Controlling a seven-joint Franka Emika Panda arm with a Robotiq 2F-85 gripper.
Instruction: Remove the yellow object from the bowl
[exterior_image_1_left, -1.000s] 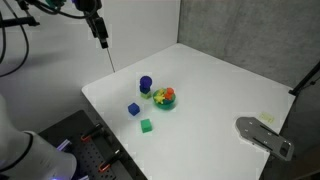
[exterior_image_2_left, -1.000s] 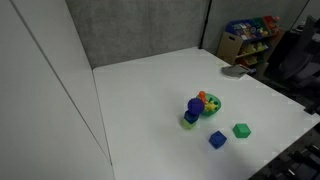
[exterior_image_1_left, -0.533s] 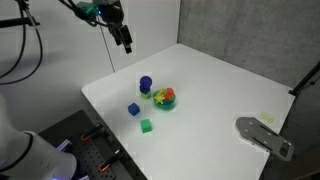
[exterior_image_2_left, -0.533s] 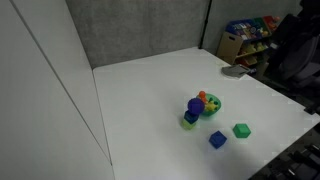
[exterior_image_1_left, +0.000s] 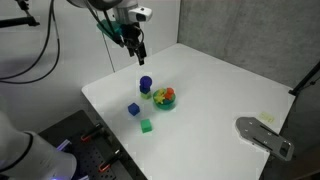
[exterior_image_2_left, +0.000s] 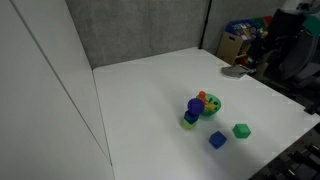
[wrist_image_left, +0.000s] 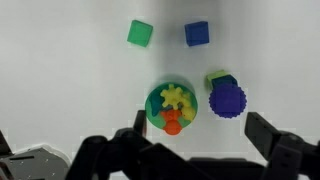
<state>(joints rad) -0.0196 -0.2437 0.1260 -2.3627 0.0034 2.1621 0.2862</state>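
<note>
Inside the bowl (wrist_image_left: 151, 110) — the yellow object (wrist_image_left: 176, 98)

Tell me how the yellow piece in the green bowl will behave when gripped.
The yellow piece looks tiny and probably light, so it should lift easily. Its lobed outline may twist in a grip. It lies beside an orange-red piece in the shallow green bowl, so a nudge could shift both.

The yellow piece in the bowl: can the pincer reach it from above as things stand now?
Probably yes. The yellow piece lies uncovered in the bowl, and nothing stands between it and the open pincer above. The orange piece beside it leaves little room.
</note>
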